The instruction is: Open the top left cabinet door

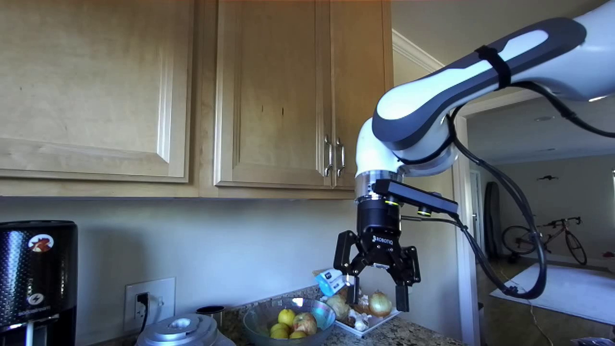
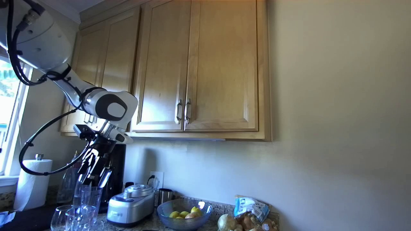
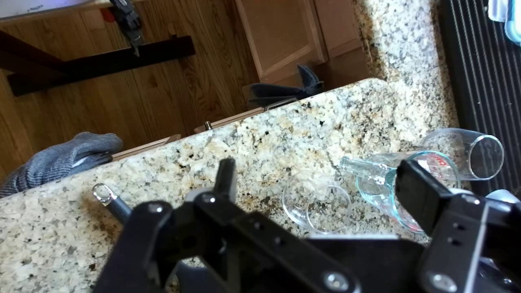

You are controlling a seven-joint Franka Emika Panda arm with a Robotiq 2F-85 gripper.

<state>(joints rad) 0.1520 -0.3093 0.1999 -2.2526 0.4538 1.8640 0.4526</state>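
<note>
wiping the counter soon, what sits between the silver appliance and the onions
Between the silver appliance and the onions: a see-through bowl holding fruit, in both exterior views; a metallic cup stands nearer the wall.

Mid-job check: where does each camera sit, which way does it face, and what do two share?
In an exterior view: apparently in front of the counter, facing the bar-handled cabinet doors; arm at image right, jaws open.
In an exterior view: likewise placed, angled up at those doors; window, arm and jaws at image left.
Wrist view: on the arm's end, looking down at counter and glasses; parted jaws at the bottom.
Both exterior views share those doors, the fruit bowl and the arm.
</note>
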